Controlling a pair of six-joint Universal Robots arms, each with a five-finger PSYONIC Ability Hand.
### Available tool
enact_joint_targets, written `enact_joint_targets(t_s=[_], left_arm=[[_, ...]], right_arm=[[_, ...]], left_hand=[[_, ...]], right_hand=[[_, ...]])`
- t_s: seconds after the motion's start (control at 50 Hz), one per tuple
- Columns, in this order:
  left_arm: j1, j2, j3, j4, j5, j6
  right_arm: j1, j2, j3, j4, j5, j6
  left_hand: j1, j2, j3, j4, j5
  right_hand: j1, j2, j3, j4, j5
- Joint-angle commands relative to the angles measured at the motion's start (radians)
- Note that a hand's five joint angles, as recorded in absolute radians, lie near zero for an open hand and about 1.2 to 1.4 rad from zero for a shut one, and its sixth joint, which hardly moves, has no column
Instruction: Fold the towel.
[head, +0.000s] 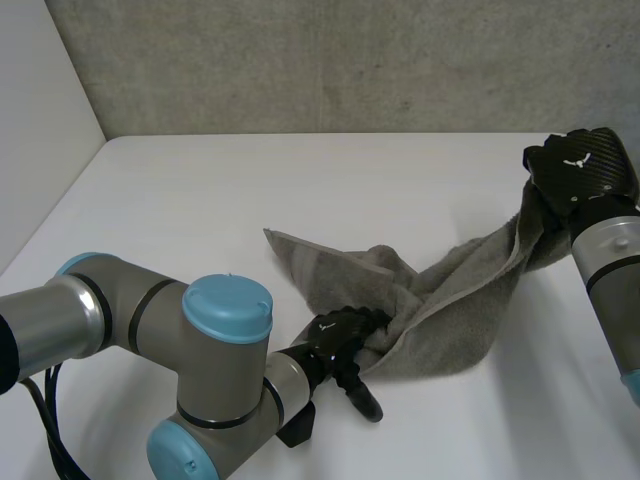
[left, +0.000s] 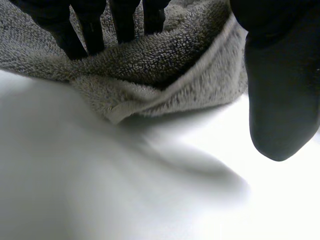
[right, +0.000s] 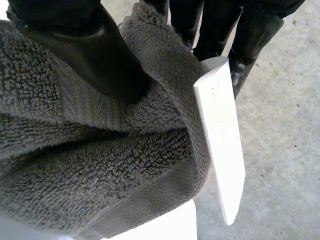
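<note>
**Operator:** Which step is in hand?

**Technician:** By my reading, spreading the towel (head: 450, 300) ahead of the first fold. It runs as a rumpled band between the two hands and no fold is laid yet.

**Operator:** State of the right hand?

**Technician:** The right hand (head: 580, 170) is clamped on one end of the towel and holds it raised off the table (head: 200, 220). In the right wrist view the thumb (right: 90, 50) presses the cloth against the fingers (right: 220, 25). A white label (right: 222, 145) sticks out just beside those fingers.

**Operator:** And the left hand?

**Technician:** The left hand (head: 340, 335) is open at the opposite end, low at the table. Its fingers (left: 87, 25) are dug into a bunched fold, while its thumb (left: 280, 90) stands clear of the cloth.

**Operator:** Where does the rest of the towel lie?

**Technician:** It slopes down from the right hand to the left hand. Beyond the left hand a loose flap rests on the table, one corner pointing away from both hands.

**Operator:** What does the next move call for?

**Technician:** Probably drawing the hands apart to take out the twist, lowering the right hand until the cloth lies flat, then carrying one end over the other. The left hold has no thumb on it, so a hard pull could slip it.

**Operator:** Obstructions?

**Technician:** The left arm (head: 200, 340) sits close behind its own hand. The wall (head: 350, 60) is well apart from both hands. The main hindrance is the bunching at the left hand.
</note>
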Motion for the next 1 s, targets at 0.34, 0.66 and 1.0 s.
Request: enact_joint_targets(t_s=[0.34,0.66,1.0], left_arm=[[0.023,0.135,0.017,-0.002,-0.012,0.031],[0.187,0.484,0.206,-0.203,-0.044,0.223],[0.286,0.220,0.411,-0.330,-0.090,0.706]], right_arm=[[-0.028,-0.033,-0.101,0.052,0.005,0.005],[-0.027,-0.125,-0.525,0.619,-0.059,-0.012],[0.048,0.238,-0.724,0.710,-0.142,-0.101]], left_hand=[[1.045,1.048,1.047,1.049,0.871],[1.045,1.048,1.047,1.049,0.871],[1.045,1.048,1.047,1.049,0.871]], right_hand=[[0.073,0.080,0.076,0.075,0.060],[0.073,0.080,0.076,0.075,0.060],[0.073,0.080,0.076,0.075,0.060]])
